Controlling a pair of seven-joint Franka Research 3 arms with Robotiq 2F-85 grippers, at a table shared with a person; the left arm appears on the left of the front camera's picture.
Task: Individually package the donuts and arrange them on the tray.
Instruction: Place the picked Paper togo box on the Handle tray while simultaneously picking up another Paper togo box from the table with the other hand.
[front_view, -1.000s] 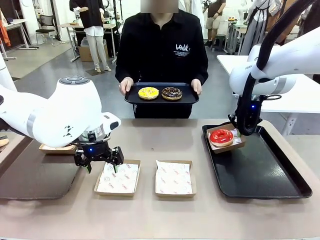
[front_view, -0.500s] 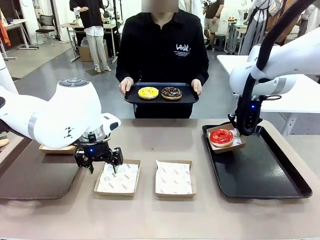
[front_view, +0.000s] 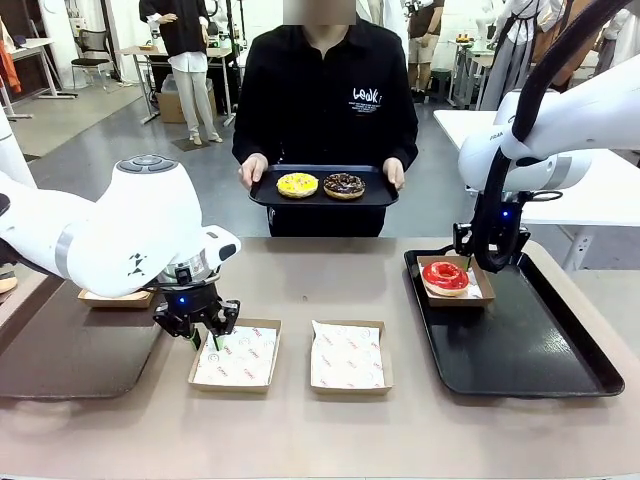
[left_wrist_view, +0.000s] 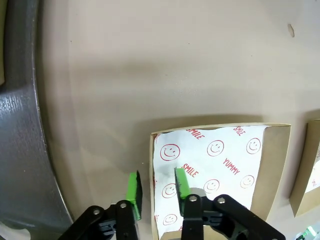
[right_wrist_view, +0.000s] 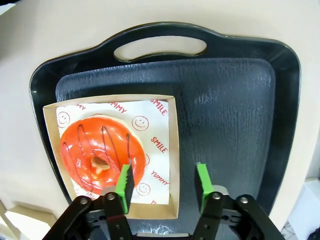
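A red-glazed donut (front_view: 445, 276) (right_wrist_view: 102, 154) lies in a paper-lined cardboard box (right_wrist_view: 172, 165) at the far-left corner of the big black tray (front_view: 540, 345) (right_wrist_view: 225, 90). My right gripper (front_view: 489, 262) (right_wrist_view: 163, 186) hovers open just above it, its jaws either side of the box's wall without touching. A person across the table holds a small black tray (front_view: 323, 200) carrying a yellow donut (front_view: 297, 185) and a sprinkled chocolate donut (front_view: 344, 186). My left gripper (front_view: 198, 326) (left_wrist_view: 157, 186) is narrowly open, straddling the left wall of an empty lined box (front_view: 236, 356) (left_wrist_view: 220, 165).
A second empty lined box (front_view: 347, 355) (left_wrist_view: 306, 170) sits right of the first. A dark tray (front_view: 60, 350) (left_wrist_view: 20, 130) lies at the table's left, with another cardboard box (front_view: 115, 298) behind my left arm. Bare tabletop spans the middle.
My right gripper opened and let go of the box with the red donut, which now lies flat on the tray. My left gripper's jaws drew closer together over the empty box's edge.
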